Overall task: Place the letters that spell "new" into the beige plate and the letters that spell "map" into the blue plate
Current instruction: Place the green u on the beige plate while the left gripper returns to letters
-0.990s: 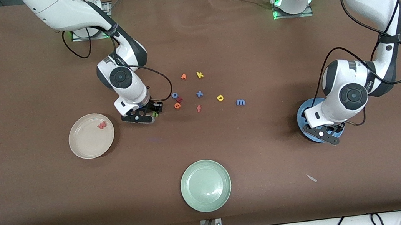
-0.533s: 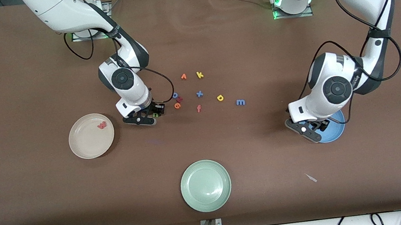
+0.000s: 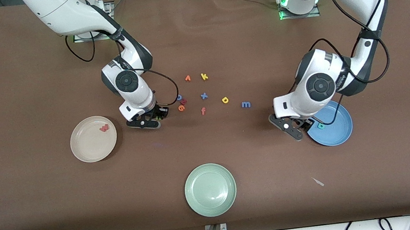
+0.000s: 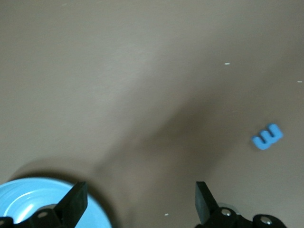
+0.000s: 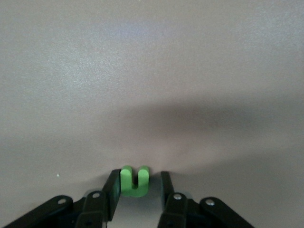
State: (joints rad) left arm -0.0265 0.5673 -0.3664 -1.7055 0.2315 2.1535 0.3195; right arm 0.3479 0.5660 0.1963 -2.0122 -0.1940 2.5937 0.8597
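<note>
step: we read this as the pick of the green n [image 5: 134,180] for "new"; w [image 3: 104,128] already lies in the beige plate [image 3: 89,152].
right tool [image 5: 138,187]: down at the surface [image 3: 28,94], fingers narrowed around the n, one touching it, the other with a small gap; grip not yet sure.
left tool [image 4: 138,202]: wide and empty, over the surface just beside the blue plate [image 3: 336,131], which holds the teal p [image 3: 321,126].
among the letters left: orange e [image 3: 181,108], blue m [image 3: 246,104], yellow a [image 3: 225,99], all loose mid-surface.
next, right: we judge it must pinch fully, lift, carry to the beige plate.
next, left: probably go for the m, the nearest letter to it.
</note>
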